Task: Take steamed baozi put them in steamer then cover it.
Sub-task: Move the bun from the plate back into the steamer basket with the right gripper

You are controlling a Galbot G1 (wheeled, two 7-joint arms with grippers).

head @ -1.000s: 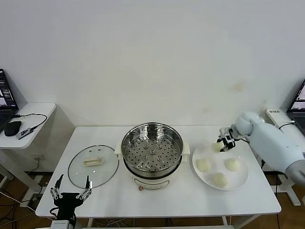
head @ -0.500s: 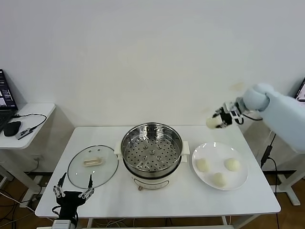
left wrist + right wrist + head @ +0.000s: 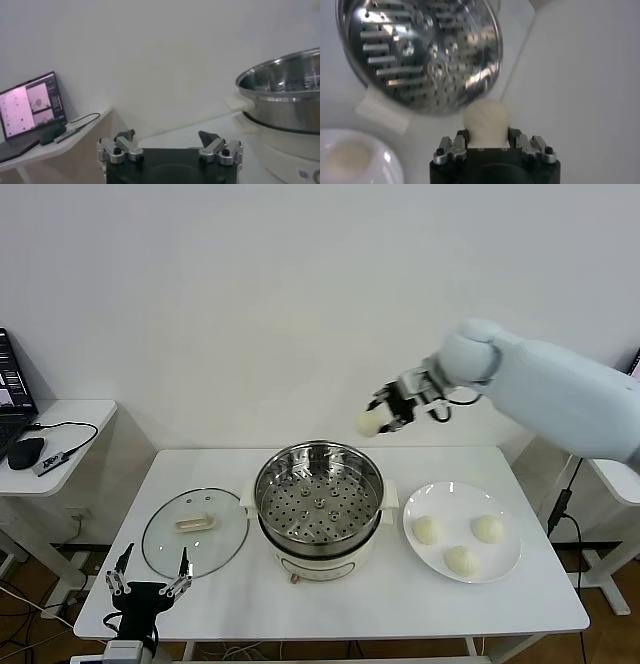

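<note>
My right gripper is shut on a cream-white baozi and holds it in the air above the far right rim of the steamer. The right wrist view shows the baozi between the jaws, with the steamer's perforated tray below. Three more baozi lie on the white plate right of the steamer. The glass cover with its cream handle lies flat left of the steamer. My left gripper is open and empty at the table's front left edge.
The white table carries everything. A side table with a laptop and mouse stands at the far left. A white wall rises behind the table.
My right gripper lifted one baozi off the plate and carried it up and to the left, from over the plate to above the steamer's far right rim. The left arm stayed put.
</note>
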